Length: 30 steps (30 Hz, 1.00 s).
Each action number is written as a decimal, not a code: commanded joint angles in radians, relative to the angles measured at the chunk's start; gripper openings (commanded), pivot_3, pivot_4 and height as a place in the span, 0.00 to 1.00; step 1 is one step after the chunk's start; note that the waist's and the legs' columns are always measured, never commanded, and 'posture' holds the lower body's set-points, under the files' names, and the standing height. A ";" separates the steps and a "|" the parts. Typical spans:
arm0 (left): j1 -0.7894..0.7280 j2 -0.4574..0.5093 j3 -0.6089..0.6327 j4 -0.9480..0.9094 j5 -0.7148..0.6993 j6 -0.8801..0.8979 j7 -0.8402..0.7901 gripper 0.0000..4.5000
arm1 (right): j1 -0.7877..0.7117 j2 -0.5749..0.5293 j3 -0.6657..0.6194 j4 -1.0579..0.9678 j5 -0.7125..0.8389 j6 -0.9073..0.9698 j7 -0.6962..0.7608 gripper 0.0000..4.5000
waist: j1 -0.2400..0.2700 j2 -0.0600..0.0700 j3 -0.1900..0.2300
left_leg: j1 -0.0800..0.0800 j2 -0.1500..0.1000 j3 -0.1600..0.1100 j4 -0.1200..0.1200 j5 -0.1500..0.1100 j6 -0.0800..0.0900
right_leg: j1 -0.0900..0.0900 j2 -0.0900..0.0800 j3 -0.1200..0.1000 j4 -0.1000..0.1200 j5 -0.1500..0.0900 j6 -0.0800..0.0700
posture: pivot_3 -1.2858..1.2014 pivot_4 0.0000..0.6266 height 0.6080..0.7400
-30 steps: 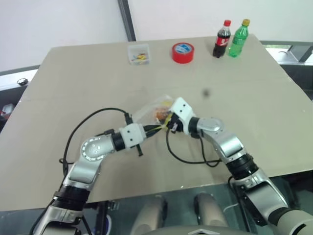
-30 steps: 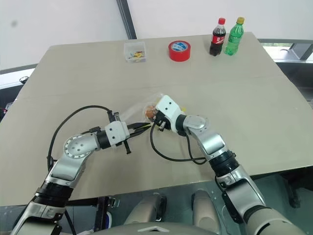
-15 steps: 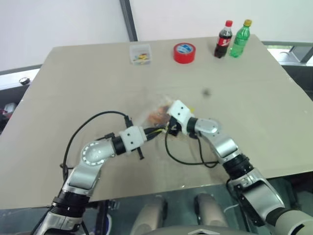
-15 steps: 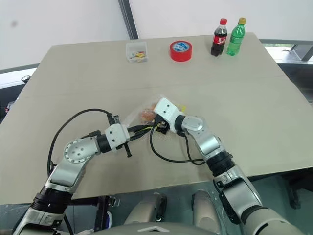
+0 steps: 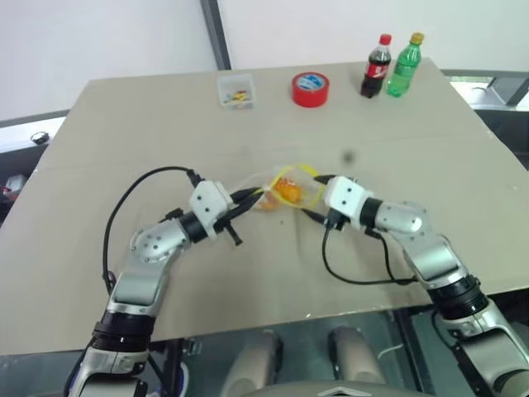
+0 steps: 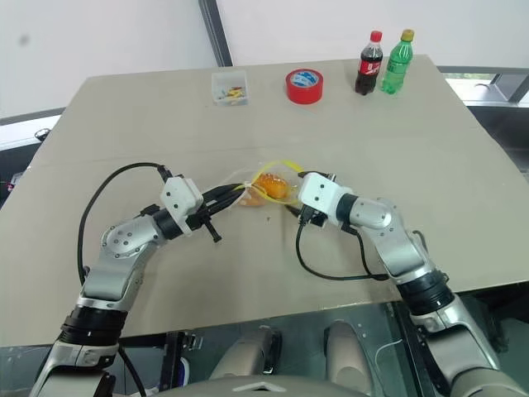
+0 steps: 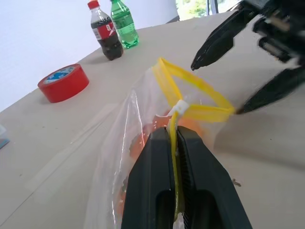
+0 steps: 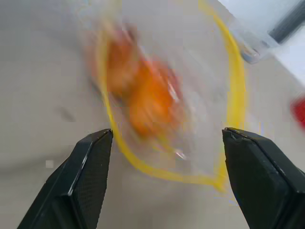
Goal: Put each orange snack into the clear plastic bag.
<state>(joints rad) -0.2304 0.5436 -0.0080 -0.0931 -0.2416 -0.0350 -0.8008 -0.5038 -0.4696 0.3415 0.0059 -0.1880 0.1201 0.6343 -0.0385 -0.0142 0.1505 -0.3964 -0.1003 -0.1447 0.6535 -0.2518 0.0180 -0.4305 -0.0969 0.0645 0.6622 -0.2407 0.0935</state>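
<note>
Plain room — one table
Beige table (image 5: 149,132) stands before a white wall (image 5: 107,37) — a dark upright post (image 5: 214,33) divides it.

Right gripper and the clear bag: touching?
Apart. In the right wrist view the right gripper stands open, both fingers clear of the bag's yellow rim.

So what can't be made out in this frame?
- How many orange snacks are in the clear plastic bag: blurred in the right wrist view, hidden by the left gripper in the left wrist view.
- Small clear box contents: too small in the head views.
</note>
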 commanded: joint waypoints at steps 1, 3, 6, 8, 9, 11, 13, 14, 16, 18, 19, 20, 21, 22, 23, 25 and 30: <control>-0.012 0.005 0.023 -0.013 -0.028 -0.004 -0.015 0.00 | -0.043 -0.011 0.025 0.091 -0.106 -0.122 -0.078 0.83 | 0.000 0.000 0.000 | 0.000 0.000 0.000 0.000 0.000 0.000 | 0.000 0.000 0.000 0.000 0.000 0.000 | 0.52 0.24 1.00; -0.009 0.008 0.025 -0.015 -0.028 -0.004 -0.018 0.00 | -0.053 -0.011 0.028 0.127 -0.132 -0.160 -0.094 0.83 | -0.001 0.000 0.000 | 0.000 0.001 0.000 -0.001 0.000 0.000 | -0.001 0.001 0.000 0.000 0.000 0.000 | 0.52 0.24 1.00; -0.004 0.013 0.027 -0.023 -0.029 -0.003 -0.019 0.00 | -0.068 -0.003 0.019 0.174 -0.142 -0.199 -0.111 0.83 | -0.004 0.000 0.000 | 0.000 0.001 0.001 -0.001 0.000 0.000 | -0.001 0.001 0.001 0.000 0.000 0.000 | 0.52 0.24 1.00; 0.005 0.017 0.027 -0.037 -0.029 -0.001 -0.018 0.00 | -0.086 0.012 0.015 0.206 -0.135 -0.226 -0.117 0.83 | -0.004 0.000 0.000 | 0.000 0.001 0.001 0.000 0.000 0.000 | 0.000 0.001 0.001 0.000 0.000 0.000 | 0.52 0.24 1.00; 0.008 0.018 0.027 -0.044 -0.029 0.001 -0.017 0.00 | -0.096 0.021 0.015 0.222 -0.131 -0.241 -0.117 0.83 | -0.004 0.000 0.000 | 0.000 0.001 0.001 0.000 0.000 0.000 | 0.000 0.001 0.001 0.000 0.000 0.000 | 0.52 0.24 1.00; 0.012 0.021 0.027 -0.053 -0.031 0.004 -0.016 0.00 | -0.110 0.038 0.016 0.249 -0.126 -0.259 -0.115 0.83 | -0.003 0.000 0.000 | 0.000 0.001 0.000 0.000 0.000 0.000 | -0.001 0.001 0.001 0.000 0.000 0.000 | 0.52 0.24 1.00; 0.015 0.024 0.028 -0.063 -0.035 0.007 -0.016 0.00 | -0.124 0.051 0.023 0.285 -0.134 -0.286 -0.118 0.71 | -0.003 0.000 0.000 | 0.000 0.001 0.000 0.000 0.000 0.000 | 0.000 0.001 0.001 0.000 0.000 0.000 | 0.52 0.24 1.00; 0.016 0.026 0.028 -0.068 -0.037 0.010 -0.017 0.00 | -0.132 0.057 0.024 0.304 -0.138 -0.296 -0.121 0.62 | -0.003 0.000 0.000 | 0.000 0.001 0.000 0.000 0.000 0.000 | 0.000 0.001 0.001 0.000 0.000 0.000 | 0.52 0.24 1.00; 0.019 0.029 0.031 -0.077 -0.042 0.014 -0.018 0.00 | -0.145 0.068 0.022 0.329 -0.138 -0.312 -0.122 0.41 | -0.003 0.000 0.000 | 0.000 0.001 0.000 0.000 0.000 0.000 | 0.000 0.001 0.001 0.000 0.000 0.000 | 0.52 0.24 1.00; 0.023 0.033 0.034 -0.084 -0.047 0.018 -0.019 0.00 | -0.154 0.073 0.017 0.343 -0.138 -0.323 -0.123 0.18 | -0.003 0.000 0.000 | 0.000 0.001 0.000 0.000 0.000 0.000 | 0.000 0.001 0.001 0.000 0.000 0.000 | 0.52 0.24 1.00; 0.024 0.034 0.036 -0.088 -0.050 0.021 -0.020 0.00 | -0.159 0.073 0.014 0.350 -0.138 -0.327 -0.123 0.08 | -0.003 0.000 0.000 | 0.000 0.001 0.000 0.000 0.000 0.000 | 0.000 0.001 0.001 0.000 0.000 0.000 | 0.52 0.24 1.00; 0.024 0.036 0.038 -0.090 -0.053 0.023 -0.021 0.00 | -0.164 0.070 0.011 0.357 -0.140 -0.332 -0.125 0.02 | -0.004 0.000 0.000 | 0.000 0.001 0.000 0.000 0.000 0.000 | 0.000 0.001 0.001 0.000 0.000 0.000 | 0.52 0.24 1.00; 0.023 0.038 0.041 -0.093 -0.057 0.027 -0.022 0.00 | -0.170 0.062 0.004 0.364 -0.144 -0.333 -0.130 0.02 | -0.004 0.000 0.000 | 0.000 0.001 0.000 0.000 0.000 0.000 | 0.000 0.001 0.001 0.000 0.000 0.000 | 0.52 0.24 1.00; 0.018 0.038 0.043 -0.093 -0.060 0.029 -0.022 0.00 | -0.175 0.054 -0.005 0.369 -0.146 -0.332 -0.136 0.02 | -0.004 0.000 0.000 | 0.000 0.001 0.000 0.000 0.000 0.000 | 0.000 0.001 0.001 0.000 0.000 0.000 | 0.52 0.24 1.00; 0.012 0.039 0.044 -0.091 -0.061 0.032 -0.022 0.00 | -0.180 0.048 -0.015 0.371 -0.145 -0.329 -0.142 0.02 | -0.003 0.000 0.000 | 0.000 0.001 0.000 0.000 0.000 0.000 | 0.000 0.001 0.001 0.000 0.000 0.000 | 0.52 0.24 1.00; -0.029 0.035 0.047 -0.066 -0.065 0.046 -0.016 0.00 | -0.201 0.032 -0.051 0.380 -0.139 -0.307 -0.167 0.02 | -0.001 0.000 0.000 | 0.000 0.001 0.000 0.000 0.000 0.000 | 0.000 0.001 0.001 0.000 0.000 0.000 | 0.52 0.24 1.00; -0.267 0.022 0.030 0.163 0.021 -0.031 0.008 0.00 | -0.306 -0.063 -0.141 0.421 -0.168 -0.261 -0.251 0.02 | 0.003 0.000 0.001 | 0.000 0.000 -0.001 0.000 0.000 0.000 | 0.000 0.001 0.000 0.000 0.000 0.000 | 0.52 0.24 1.00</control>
<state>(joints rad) -0.4440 0.5579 -0.0115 0.0122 -0.2487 -0.0110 -0.8161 -0.7751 -0.4744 0.2962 0.4125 -0.3461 -0.1768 0.4363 -0.0356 -0.0145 0.1512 -0.3967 -0.1003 -0.1452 0.6537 -0.2516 0.0178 -0.4307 -0.0960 0.0642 0.6625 -0.2405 0.0931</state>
